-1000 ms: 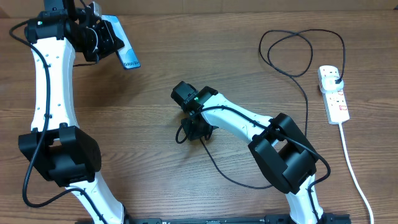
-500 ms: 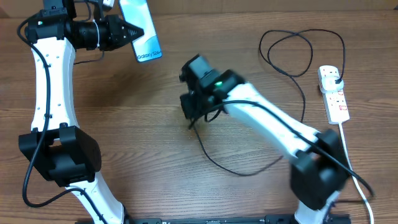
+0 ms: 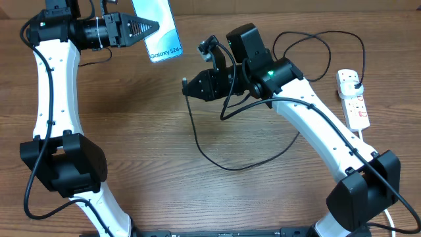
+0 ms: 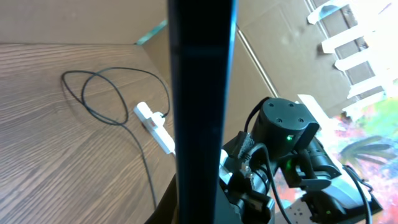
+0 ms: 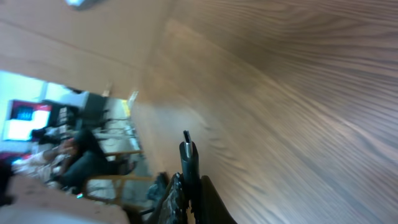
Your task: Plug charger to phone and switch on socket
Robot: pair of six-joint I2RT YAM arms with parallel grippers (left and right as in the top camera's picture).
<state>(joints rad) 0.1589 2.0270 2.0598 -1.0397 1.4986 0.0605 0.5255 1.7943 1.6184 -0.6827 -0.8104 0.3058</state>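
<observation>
Aloft, left tool [image 3: 148, 27] pinches phone [image 3: 160, 25] edge — right tool [image 3: 188, 86] pinches charger [image 5: 188, 163] tip, gap btwn.

The phone [image 3: 163, 39] runs off the top edge in the overhead view. Far right of the phone, the socket [image 3: 353, 99] switches are too small to read. The charger [image 5: 188, 163] tip is blurred.

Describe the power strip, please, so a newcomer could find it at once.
Look along the wooden table to the side of the right arm. There lies the power strip, a white oblong block with red switches and a white plug at its far end. Unlike the thin black cable beside it, it trails a thick white cord.
</observation>
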